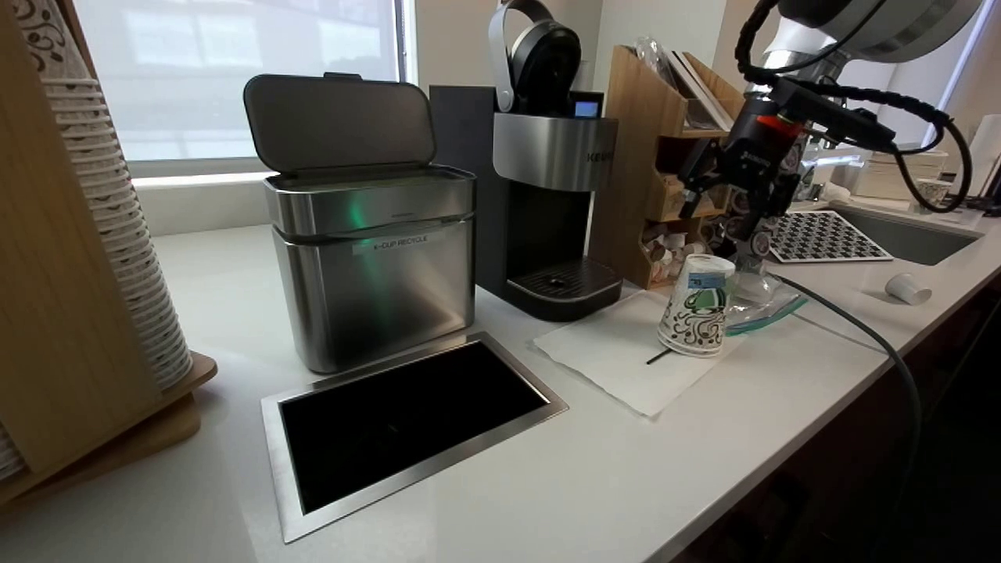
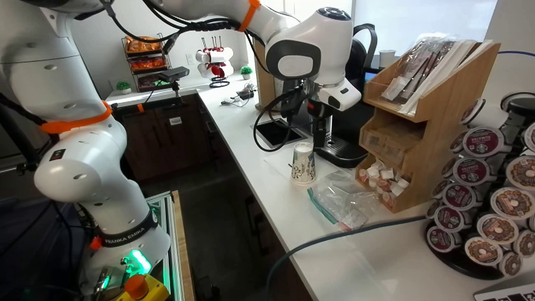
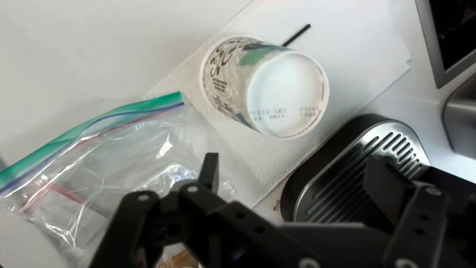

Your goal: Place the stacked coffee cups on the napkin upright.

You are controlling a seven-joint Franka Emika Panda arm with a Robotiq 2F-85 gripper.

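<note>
The stacked coffee cups (image 1: 694, 317), white with green and dark swirl print, stand mouth down on the napkin, narrow base up. From above, the wrist view shows the cups' (image 3: 288, 96) printed white base; how many are nested cannot be told. The napkin (image 1: 606, 352) is a flat white sheet on the counter, partly covered by the cups and also visible in the wrist view (image 3: 357, 37). My gripper (image 3: 297, 167) is open, its fingers wide apart with nothing between them. It hangs above the counter beside the cups, apart from them, over the coffee machine's drip tray and bag side.
A clear zip bag (image 3: 122, 149) lies against the napkin's edge. The coffee machine (image 1: 555, 156), a wooden organizer (image 2: 418, 138) and a steel bin (image 1: 375, 266) stand close by. A steel-framed opening (image 1: 422, 422) is set into the counter. A thin black stick (image 3: 296, 35) lies beside the cups.
</note>
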